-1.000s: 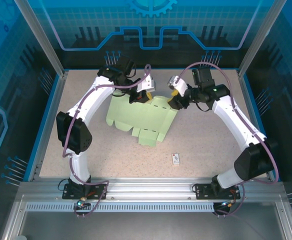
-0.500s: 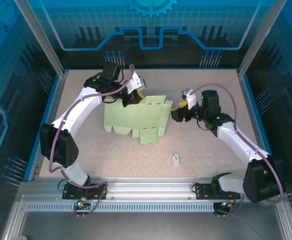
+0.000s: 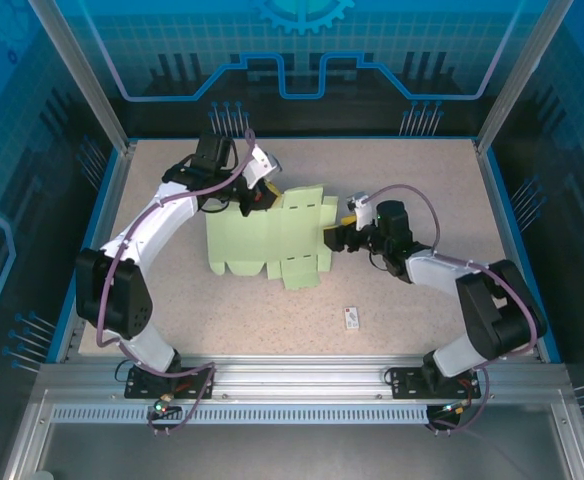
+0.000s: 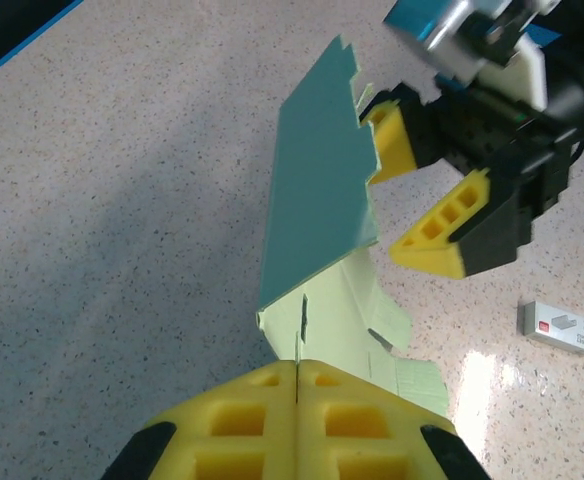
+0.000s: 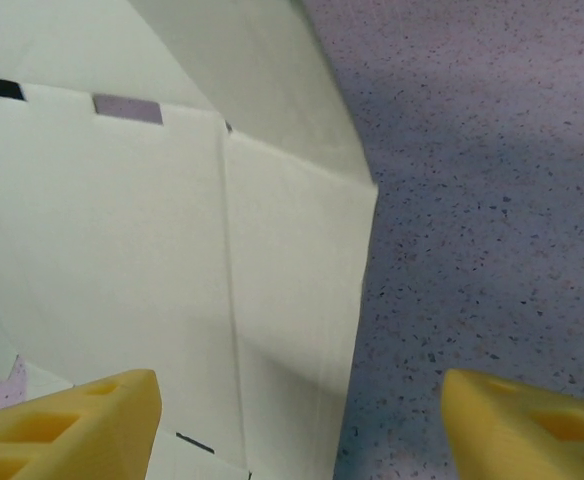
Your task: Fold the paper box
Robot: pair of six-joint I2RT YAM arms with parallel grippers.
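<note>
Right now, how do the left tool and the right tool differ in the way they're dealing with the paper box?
The left tool is shut on the paper box, with card pinched between its fingers; the right tool is open, fingers spread with the box's edge in the gap. The left tool is at the box's far edge, the right tool at its right edge. Both have yellow fingers.
</note>
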